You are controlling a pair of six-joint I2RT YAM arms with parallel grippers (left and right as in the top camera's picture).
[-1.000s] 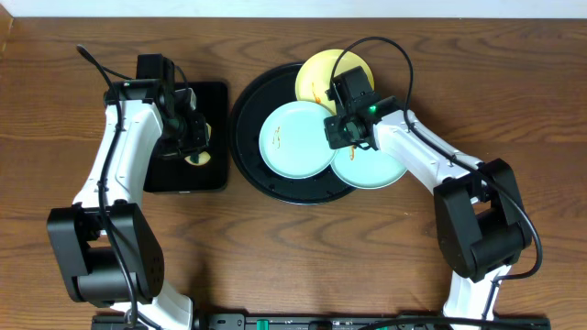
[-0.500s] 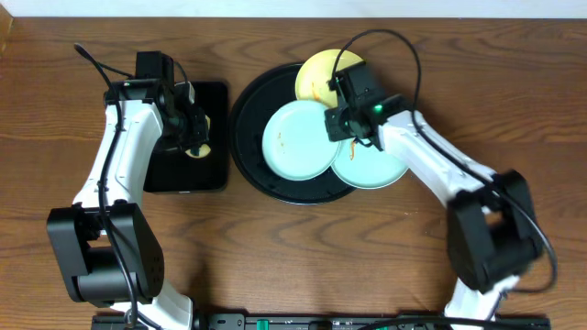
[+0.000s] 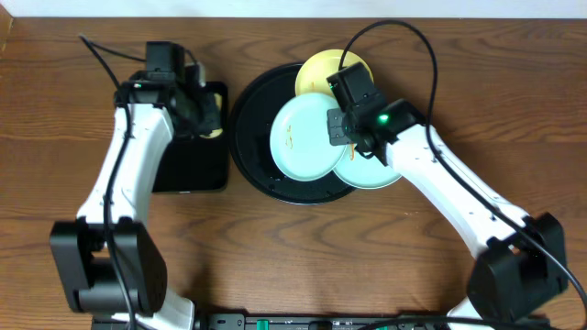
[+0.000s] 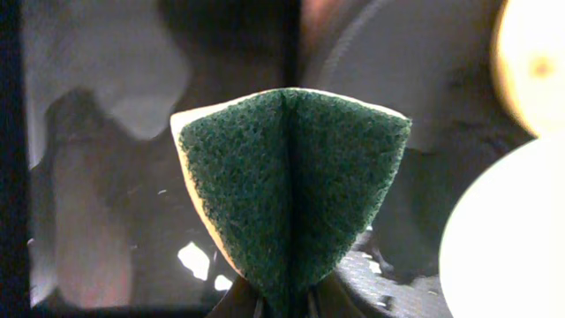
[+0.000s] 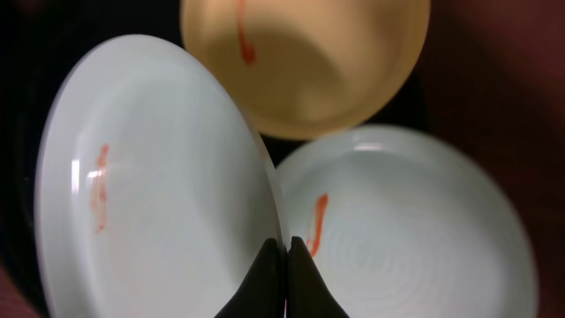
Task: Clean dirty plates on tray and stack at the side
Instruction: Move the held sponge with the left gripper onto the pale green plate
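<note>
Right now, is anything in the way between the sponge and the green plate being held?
Nothing visible blocks it; only the round tray lies under the path from the sponge to the mint plate in the right gripper.

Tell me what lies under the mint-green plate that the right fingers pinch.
The pinched plate sits over the black tray, its rim overlapping the edges of the second mint plate and the yellow plate. The tray floor directly beneath is covered and cannot be seen.
</note>
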